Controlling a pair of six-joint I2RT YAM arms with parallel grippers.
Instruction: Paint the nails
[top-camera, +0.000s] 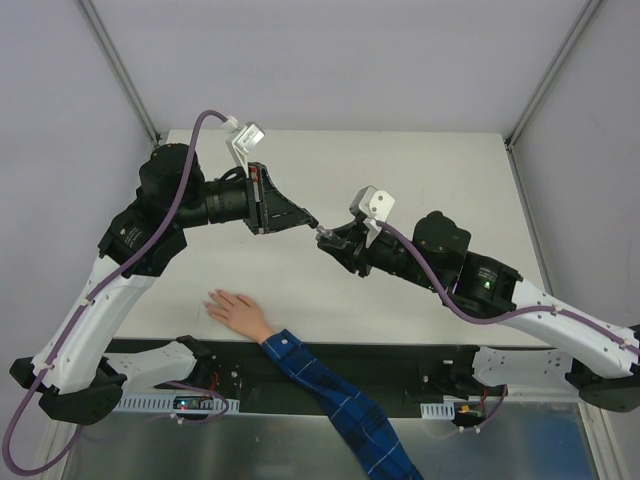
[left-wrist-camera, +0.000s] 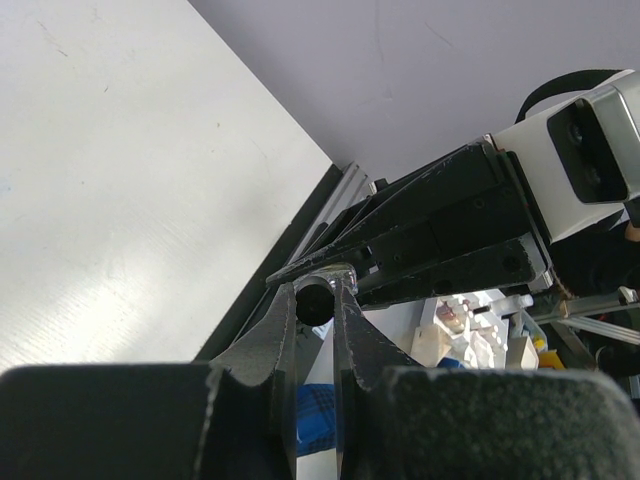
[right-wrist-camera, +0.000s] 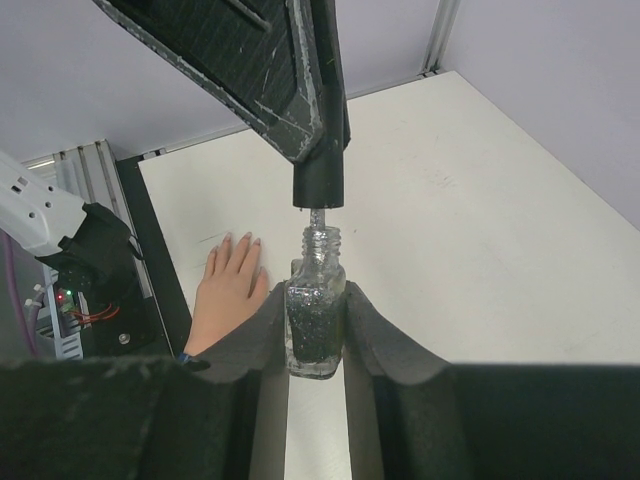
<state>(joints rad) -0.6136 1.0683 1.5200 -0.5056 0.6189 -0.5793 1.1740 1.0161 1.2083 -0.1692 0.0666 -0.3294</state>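
Note:
My right gripper (right-wrist-camera: 316, 296) is shut on a small glass bottle (right-wrist-camera: 316, 320) of dark glittery polish and holds it upright above the table. My left gripper (left-wrist-camera: 315, 292) is shut on the bottle's black cap (left-wrist-camera: 314, 300), which sits just above the open neck in the right wrist view (right-wrist-camera: 320, 186); its brush stem (right-wrist-camera: 318, 218) reaches down into the neck. In the top view the two grippers (top-camera: 307, 218) (top-camera: 326, 239) meet tip to tip mid-table. The pale hand (right-wrist-camera: 226, 292) lies flat, fingers spread, near the front edge (top-camera: 236, 309). Its nails (right-wrist-camera: 245, 239) are tiny. A blue plaid sleeve (top-camera: 335, 392) covers the arm.
The white table (top-camera: 440, 170) ends in a black rail (top-camera: 400, 360) at the near edge. Grey walls and metal frame posts (top-camera: 120, 70) surround it. An electronics board with lit LEDs (right-wrist-camera: 70, 300) sits beside the left arm's base.

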